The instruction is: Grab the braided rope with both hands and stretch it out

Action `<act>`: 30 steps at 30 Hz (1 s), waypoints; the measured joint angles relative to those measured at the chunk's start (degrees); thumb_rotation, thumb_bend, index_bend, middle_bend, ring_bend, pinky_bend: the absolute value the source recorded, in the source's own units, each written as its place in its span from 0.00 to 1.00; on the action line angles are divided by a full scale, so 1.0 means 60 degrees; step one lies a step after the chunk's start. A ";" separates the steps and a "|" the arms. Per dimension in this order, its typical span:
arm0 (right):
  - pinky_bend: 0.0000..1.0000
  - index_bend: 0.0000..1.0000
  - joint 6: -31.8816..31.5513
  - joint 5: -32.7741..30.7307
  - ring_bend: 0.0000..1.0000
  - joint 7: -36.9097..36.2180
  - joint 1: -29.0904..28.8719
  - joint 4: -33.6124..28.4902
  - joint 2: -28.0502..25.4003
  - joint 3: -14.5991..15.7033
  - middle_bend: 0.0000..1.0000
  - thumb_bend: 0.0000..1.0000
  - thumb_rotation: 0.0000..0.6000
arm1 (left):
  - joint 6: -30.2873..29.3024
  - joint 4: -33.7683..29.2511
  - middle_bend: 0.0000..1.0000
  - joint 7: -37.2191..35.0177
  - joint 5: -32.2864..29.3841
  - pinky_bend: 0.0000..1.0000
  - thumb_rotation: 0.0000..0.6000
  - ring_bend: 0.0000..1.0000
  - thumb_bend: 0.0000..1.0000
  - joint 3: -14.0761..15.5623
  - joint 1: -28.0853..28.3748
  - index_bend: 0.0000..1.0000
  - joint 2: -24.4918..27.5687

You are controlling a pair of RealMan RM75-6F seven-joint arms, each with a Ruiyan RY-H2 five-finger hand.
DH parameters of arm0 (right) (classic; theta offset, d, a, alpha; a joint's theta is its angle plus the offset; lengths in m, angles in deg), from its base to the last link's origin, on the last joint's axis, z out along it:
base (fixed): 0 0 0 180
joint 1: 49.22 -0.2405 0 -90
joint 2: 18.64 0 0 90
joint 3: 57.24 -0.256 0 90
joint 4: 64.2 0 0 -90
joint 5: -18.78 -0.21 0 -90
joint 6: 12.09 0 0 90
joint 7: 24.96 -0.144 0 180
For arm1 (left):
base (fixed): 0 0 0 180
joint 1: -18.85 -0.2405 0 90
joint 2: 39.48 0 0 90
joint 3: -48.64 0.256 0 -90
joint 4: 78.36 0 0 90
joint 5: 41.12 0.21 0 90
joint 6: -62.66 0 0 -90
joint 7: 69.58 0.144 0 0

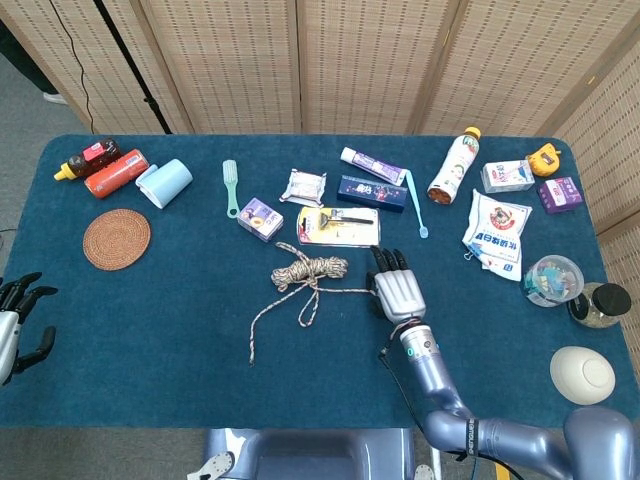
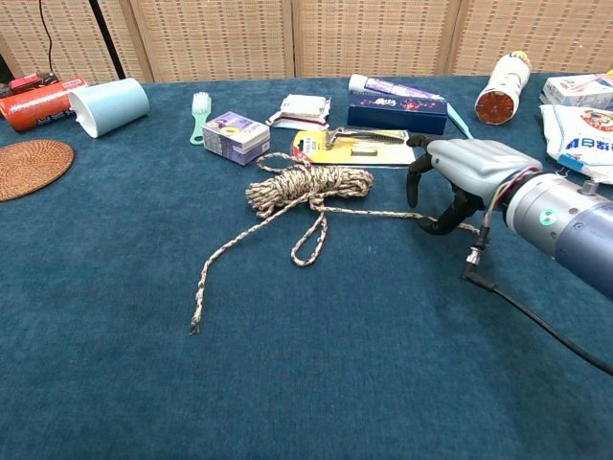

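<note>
The braided rope [image 1: 310,268] lies mid-table as a coiled bundle [image 2: 308,184]. One tail runs toward the front left, and a thin strand [image 2: 383,213] runs right. My right hand [image 1: 398,288] hovers low over the end of that strand. In the chest view the right hand [image 2: 465,168] has its fingers [image 2: 414,187] curved down, and the thumb [image 2: 436,226] hooks at the strand without a closed grip. My left hand [image 1: 15,322] hangs off the table's left front edge with fingers apart, holding nothing. The chest view does not show it.
Behind the rope lie a razor pack [image 1: 338,226], a purple box [image 1: 260,218], a toothpaste box [image 1: 372,192] and a green brush [image 1: 231,186]. At the left are a blue cup [image 1: 165,182], a rattan coaster [image 1: 116,238] and bottles [image 1: 105,166]. Packets and jars [image 1: 553,278] crowd the right.
</note>
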 measured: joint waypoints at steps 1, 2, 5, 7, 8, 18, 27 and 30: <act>0.00 0.48 0.0008 -0.0014 0.00 -0.0017 -0.0009 0.0072 0.0057 -0.0008 0.00 0.39 1.00 | 0.0004 0.0006 0.15 -0.0014 -0.0003 0.00 1.00 0.13 0.43 0.0003 -0.0002 0.27 0.0000; 0.00 0.48 0.0013 -0.0021 0.00 -0.0023 -0.0016 0.0135 0.0097 -0.0009 0.00 0.39 1.00 | 0.0002 0.0016 0.15 -0.0027 -0.0007 0.00 1.00 0.13 0.43 0.0004 -0.0006 0.27 0.0002; 0.00 0.48 0.0028 -0.0034 0.00 -0.0082 -0.0032 0.0381 0.0237 -0.0022 0.00 0.39 1.00 | -0.0015 0.0055 0.14 -0.0075 -0.0016 0.00 1.00 0.13 0.43 0.0002 -0.0020 0.27 0.0016; 0.00 0.47 0.0060 -0.0039 0.00 -0.0122 -0.0051 0.0560 0.0326 -0.0033 0.00 0.39 1.00 | -0.0023 0.0082 0.14 -0.0105 -0.0020 0.00 1.00 0.13 0.43 -0.0002 -0.0027 0.27 0.0027; 0.00 0.47 0.0076 -0.0041 0.00 -0.0131 -0.0063 0.0634 0.0364 -0.0039 0.00 0.39 1.00 | -0.0024 0.0092 0.14 -0.0119 -0.0016 0.00 1.00 0.13 0.43 -0.0001 -0.0029 0.27 0.0030; 0.00 0.47 0.0241 -0.0151 0.00 -0.0108 -0.0195 0.1166 0.0670 -0.0148 0.00 0.39 1.00 | -0.0020 0.0222 0.14 -0.0265 -0.0026 0.00 1.00 0.13 0.43 -0.0004 -0.0044 0.27 0.0009; 0.00 0.50 0.0386 -0.0181 0.00 -0.0102 -0.0317 0.1472 0.0788 -0.0256 0.00 0.44 1.00 | 0.0017 0.0343 0.15 -0.0368 -0.0076 0.00 1.00 0.13 0.43 -0.0004 -0.0053 0.27 -0.0048; 0.00 0.50 0.0417 -0.0201 0.00 -0.0101 -0.0328 0.1508 0.0809 -0.0272 0.00 0.46 1.00 | 0.0033 0.0370 0.15 -0.0385 -0.0082 0.00 1.00 0.13 0.43 -0.0007 -0.0045 0.27 -0.0066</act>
